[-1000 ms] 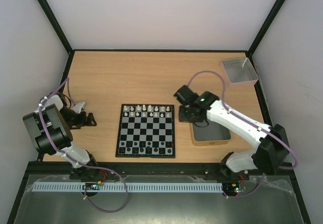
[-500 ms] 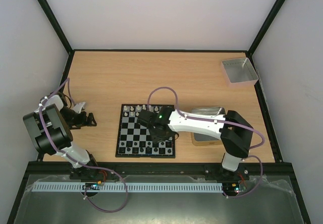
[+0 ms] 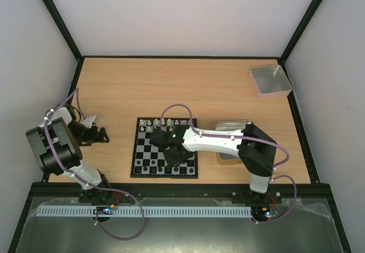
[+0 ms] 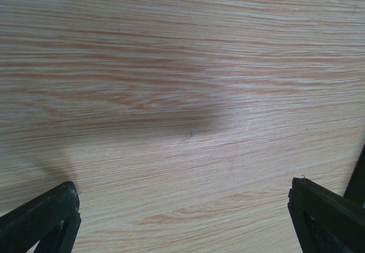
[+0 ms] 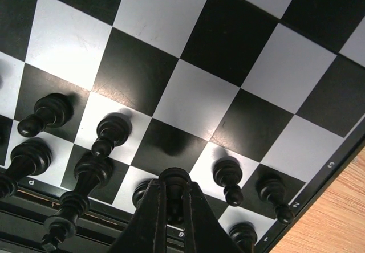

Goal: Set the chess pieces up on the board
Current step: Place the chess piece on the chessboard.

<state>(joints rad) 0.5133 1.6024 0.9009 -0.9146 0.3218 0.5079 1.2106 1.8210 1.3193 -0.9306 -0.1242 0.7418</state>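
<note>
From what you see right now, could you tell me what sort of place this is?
Probably a robotics test cell: a wooden table walled by plain white panels in a black frame, the left arm and right arm bolted at its near edge, and a chessboard set out.

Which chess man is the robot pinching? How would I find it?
Find the board in the middle of the table and go to its near edge, where the black pieces stand. The one you want is the black piece pinched in the right gripper: it alone is squeezed between two fingers, while its neighbours stand free.
</note>
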